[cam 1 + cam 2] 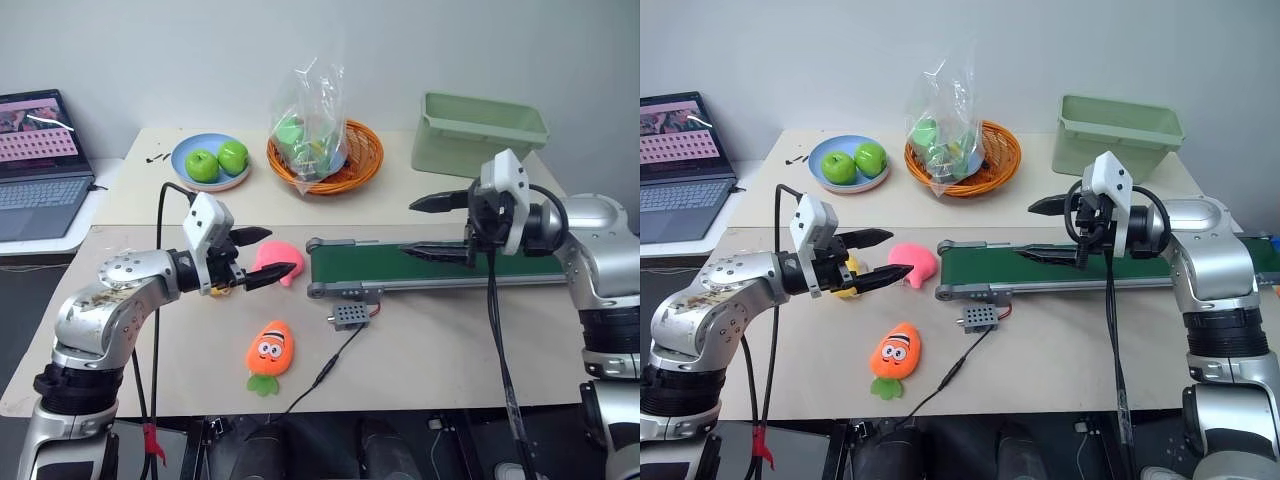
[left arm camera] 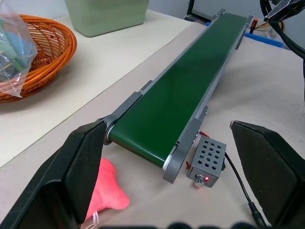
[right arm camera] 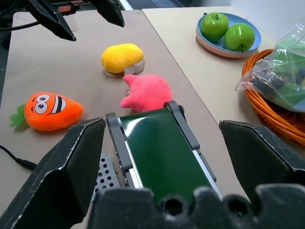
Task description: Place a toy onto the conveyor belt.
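**Right wrist view: three plush toys at the belt's left end**

We count three soft toys: one rounded yellow toy (image 3: 122,57), one pink plush (image 3: 145,92) and one orange carrot plush (image 3: 50,111) with a printed face. The toy lies on the bare tabletop, just left of the pink plush, off the conveyor belt (image 1: 440,266). The belt is one long flat dark green strip in a grey metal frame. Farther back we see two green apples (image 1: 217,160) on a blue plate (image 1: 183,155) and one woven basket (image 1: 362,160). The left gripper (image 1: 262,254) hangs over the toy, fingers spread, grasping nothing. The right gripper (image 1: 426,227) hovers above the belt, likewise released.
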